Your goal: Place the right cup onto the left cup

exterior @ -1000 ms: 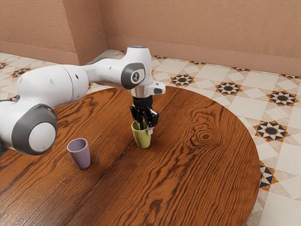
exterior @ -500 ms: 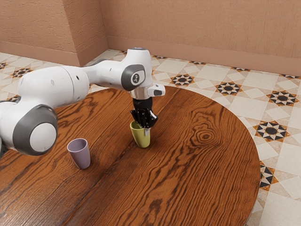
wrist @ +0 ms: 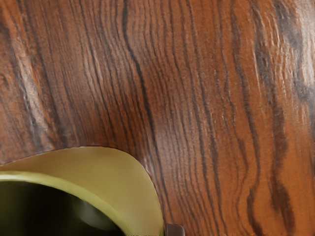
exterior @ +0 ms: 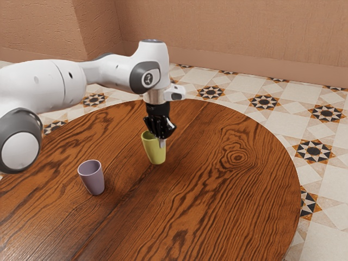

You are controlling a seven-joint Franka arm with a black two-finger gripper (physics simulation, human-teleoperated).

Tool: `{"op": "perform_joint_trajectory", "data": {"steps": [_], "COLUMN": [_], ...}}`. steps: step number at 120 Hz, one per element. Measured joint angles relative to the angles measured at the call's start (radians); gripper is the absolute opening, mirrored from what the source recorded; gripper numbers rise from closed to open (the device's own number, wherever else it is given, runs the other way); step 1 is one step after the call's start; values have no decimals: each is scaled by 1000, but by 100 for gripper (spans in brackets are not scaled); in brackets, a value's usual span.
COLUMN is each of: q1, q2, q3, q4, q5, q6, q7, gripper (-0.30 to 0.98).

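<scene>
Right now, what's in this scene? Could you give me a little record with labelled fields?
green cup: gripped by its wall, opening upward
purple cup: upright on the table, nearer the exterior view's left than the green one
claw: black, two-fingered, shut on the green cup's wall
arm: white and grey, reaching in from the exterior view's left
cups stacked: no, they stand apart
table: brown, curved edge, strong wood grain
floor: patterned tiles

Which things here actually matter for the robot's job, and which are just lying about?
Part of the job:
- green cup, held by the claw
- purple cup, standing apart from it

Just there:
- wooden table
- tiled floor
- plain wall
</scene>
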Motion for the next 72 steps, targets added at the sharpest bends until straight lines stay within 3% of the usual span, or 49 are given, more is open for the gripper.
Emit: {"op": "perform_joint_trajectory", "data": {"steps": [72], "q1": [-41], "q2": [-328], "q3": [94], "q4": [-330], "q5": [40], "q6": [55], "q7": [-62], "gripper": [-10]}}
